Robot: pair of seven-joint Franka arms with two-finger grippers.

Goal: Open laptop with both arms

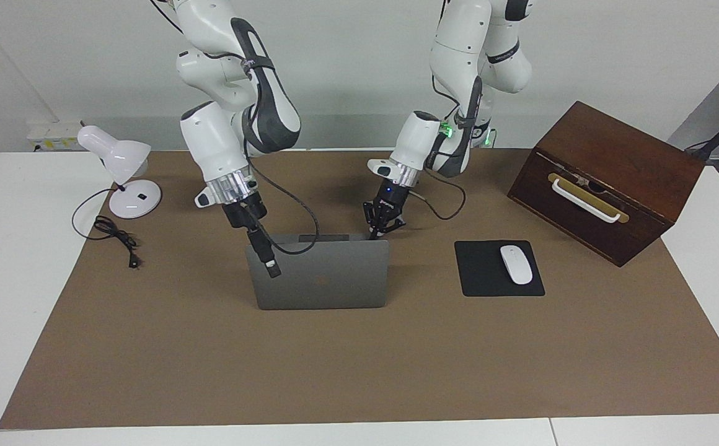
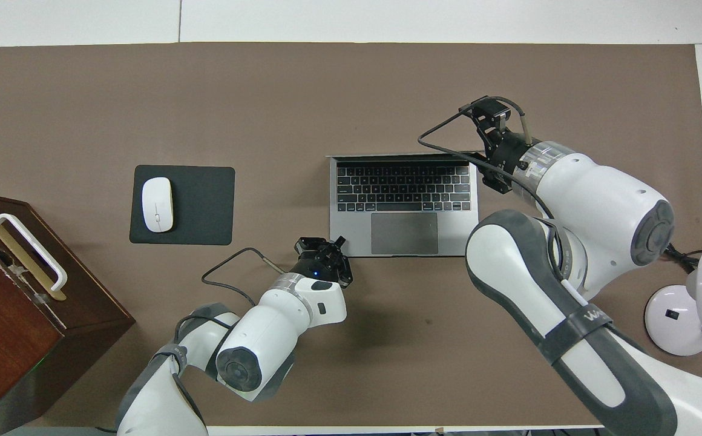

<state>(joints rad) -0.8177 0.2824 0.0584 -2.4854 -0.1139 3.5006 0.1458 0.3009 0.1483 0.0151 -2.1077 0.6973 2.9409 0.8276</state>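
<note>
1. Two arms work the laptop (image 1: pixel 319 279), which sits mid-table beside the mouse pad (image 1: pixel 499 268), its lid about upright.
2. The left gripper (image 1: pixel 379 228), fingers together, presses the base's corner nearest the robots.
3. The right gripper (image 1: pixel 269 266) is at the lid's top corner; its finger state I cannot tell.
4. Step: lid-raising, nearly finished. Next probably calls for a small push back, then release.

Matt metal laptop (image 1: pixel 319 279) (black plastic keys), matt brown paper-like table cover (image 1: pixel 359 359).

Both arms (image 1: pixel 235 80) are showing glossy white shells, dark grey panels, silver wrist rings, looping black cables and, on one, green lights.
</note>
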